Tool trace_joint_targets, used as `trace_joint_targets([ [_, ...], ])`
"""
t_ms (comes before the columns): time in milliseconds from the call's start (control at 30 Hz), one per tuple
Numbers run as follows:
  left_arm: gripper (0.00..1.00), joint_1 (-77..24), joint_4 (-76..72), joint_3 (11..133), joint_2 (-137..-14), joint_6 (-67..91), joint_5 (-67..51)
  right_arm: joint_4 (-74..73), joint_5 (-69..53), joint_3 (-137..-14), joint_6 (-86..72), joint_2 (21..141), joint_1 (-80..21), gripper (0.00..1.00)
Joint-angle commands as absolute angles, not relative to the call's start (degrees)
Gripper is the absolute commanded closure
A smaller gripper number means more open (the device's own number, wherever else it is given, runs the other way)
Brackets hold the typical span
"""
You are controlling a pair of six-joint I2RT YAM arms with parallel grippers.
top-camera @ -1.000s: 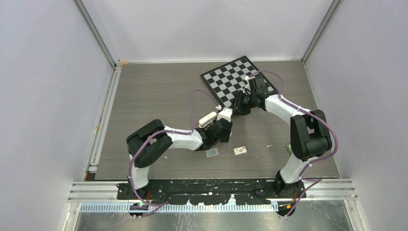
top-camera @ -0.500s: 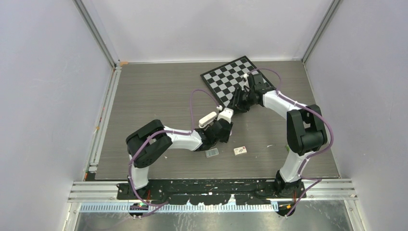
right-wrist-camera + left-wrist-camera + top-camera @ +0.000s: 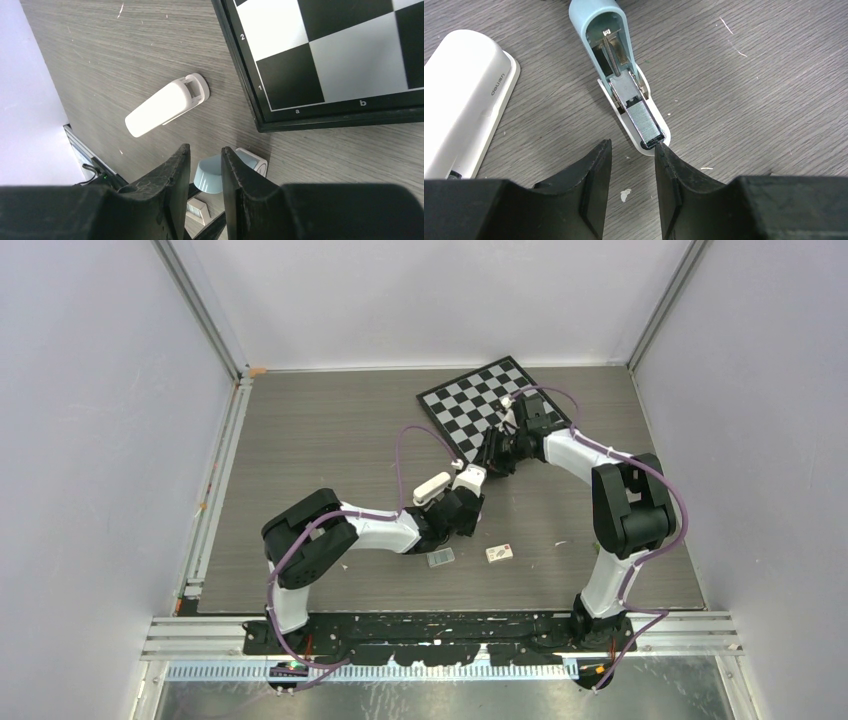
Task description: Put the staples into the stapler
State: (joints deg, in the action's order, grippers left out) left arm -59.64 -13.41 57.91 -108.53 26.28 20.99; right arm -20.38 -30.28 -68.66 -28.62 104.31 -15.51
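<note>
left wrist shows silvery staples (image 3: 644,121) seated in the channel of the open stapler (image 3: 620,75) on the worktop (image 3: 749,100), so i judge loading nearly done, with only closing left. left claw (image 3: 631,172) is spread and empty at its tip; right claw (image 3: 206,175) is slightly parted, gripping nothing.

The chessboard (image 3: 320,60) rim, upper right in the right wrist view, is showing "2" and "1" down its left edge and "a" and "b" along its lower edge. A white case (image 3: 464,100), upper left in the left wrist view, is carrying a small grey word starting "de", the rest unclear.
</note>
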Motion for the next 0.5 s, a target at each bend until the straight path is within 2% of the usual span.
trace_joint_targets([
  [0,0.62,-59.42,-13.1,58.26,-107.76,24.11,23.28,-18.74,-33.38,-67.38,-28.08,102.35,-15.37,0.66],
  [467,0.62,-59.38,-11.93,58.49,-107.29,22.9,24.41,-22.56,-32.15,-61.9,-25.93,96.62,-15.46,0.66],
])
